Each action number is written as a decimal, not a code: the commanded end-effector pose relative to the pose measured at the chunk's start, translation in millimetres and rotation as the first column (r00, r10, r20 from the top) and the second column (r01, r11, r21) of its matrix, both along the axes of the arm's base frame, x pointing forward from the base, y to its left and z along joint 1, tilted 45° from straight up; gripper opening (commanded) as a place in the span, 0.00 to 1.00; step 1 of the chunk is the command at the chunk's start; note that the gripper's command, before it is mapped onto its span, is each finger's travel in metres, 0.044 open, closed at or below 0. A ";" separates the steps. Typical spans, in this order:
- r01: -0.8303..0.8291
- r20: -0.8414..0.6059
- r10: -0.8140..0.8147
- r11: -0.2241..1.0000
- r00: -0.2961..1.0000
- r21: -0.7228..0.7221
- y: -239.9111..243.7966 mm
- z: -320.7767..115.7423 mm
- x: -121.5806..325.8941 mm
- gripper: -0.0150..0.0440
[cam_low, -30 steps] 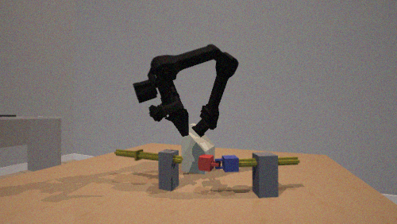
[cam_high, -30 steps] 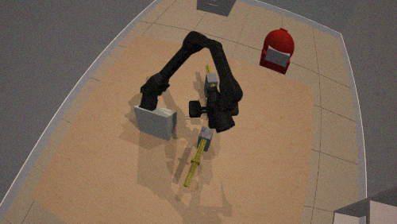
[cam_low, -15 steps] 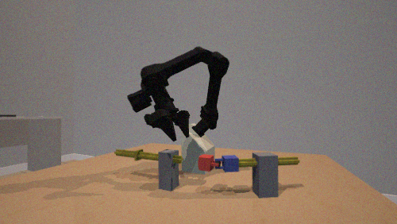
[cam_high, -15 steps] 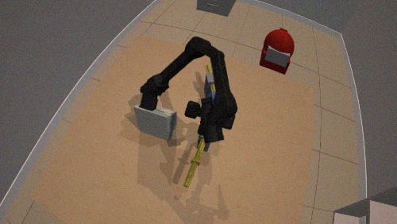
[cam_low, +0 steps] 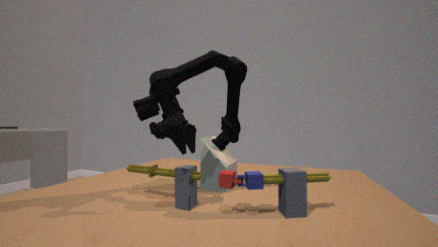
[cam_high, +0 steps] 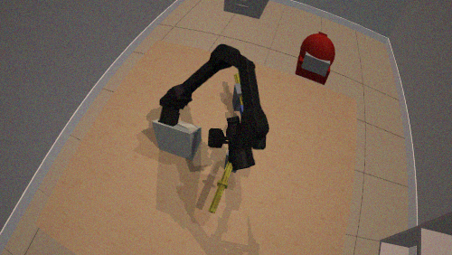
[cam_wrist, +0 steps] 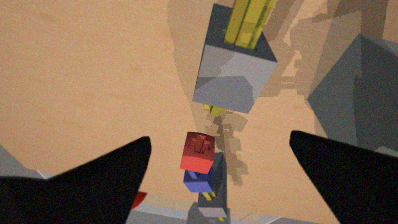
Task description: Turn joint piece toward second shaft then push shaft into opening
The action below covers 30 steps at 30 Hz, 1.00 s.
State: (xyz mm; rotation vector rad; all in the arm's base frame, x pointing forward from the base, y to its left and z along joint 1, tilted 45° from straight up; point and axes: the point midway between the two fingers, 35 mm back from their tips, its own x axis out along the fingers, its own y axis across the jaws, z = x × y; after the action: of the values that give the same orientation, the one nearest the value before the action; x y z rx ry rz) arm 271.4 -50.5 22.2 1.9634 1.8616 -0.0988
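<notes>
In the exterior view, the gripper [cam_high: 241, 166] [cam_low: 189, 152] [cam_wrist: 219, 140] hangs left of centre, above the left block [cam_low: 186, 188] [cam_wrist: 235, 77] and touching neither block nor shaft. Its fingers stand wide apart with nothing between them. The arm [cam_high: 254, 90] [cam_low: 234, 94] arches over from a pale grey stand [cam_high: 174, 142] [cam_low: 212, 172], which sits behind the shafts at the middle of the frame.

The red joint piece [cam_low: 227, 179] [cam_wrist: 198, 152] is just below the centre of the exterior view, hinged to a blue piece [cam_low: 254, 179] [cam_wrist: 199, 181] just to its right. The blue piece is on the end of the fixed shaft [cam_low: 273, 179], which runs through the right block [cam_high: 237, 98] [cam_low: 293, 193] [cam_wrist: 212, 200] and out at its right side.

The second shaft [cam_high: 218, 195] [cam_low: 164, 171] [cam_wrist: 249, 22] passes through the left block. Its long part, with a collar [cam_high: 222, 184] [cam_low: 152, 171] on it, reaches toward the left edge; its short end points at the red piece, with a gap between them.

In the wrist view, the red piece lies below the centre, between the two fingertips in the picture but apart from both. The left block is at upper middle.

A red object [cam_high: 317, 56] stands at the upper right of the top view.
</notes>
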 end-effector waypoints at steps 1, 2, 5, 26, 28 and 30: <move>-0.047 0.113 0.053 0.997 0.992 -0.054 -11.9 -12.2 -0.1 1.00; -0.058 0.141 0.067 0.996 0.988 -0.068 -15.0 -15.3 -0.2 1.00; -0.090 0.223 0.113 0.989 0.968 -0.114 -24.4 -25.0 -0.4 1.00; -0.243 0.585 0.512 0.844 0.629 -0.478 -96.9 -94.4 -7.7 1.00; -0.251 0.597 0.551 0.821 0.583 -0.513 -104.2 -101.0 -9.0 1.00; -0.259 0.605 0.590 0.796 0.534 -0.547 -111.5 -107.5 -10.3 1.00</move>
State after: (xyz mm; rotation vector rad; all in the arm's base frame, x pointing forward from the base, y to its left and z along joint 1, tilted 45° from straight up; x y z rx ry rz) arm 263.1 -150.8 -75.9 1.0374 1.5286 0.3870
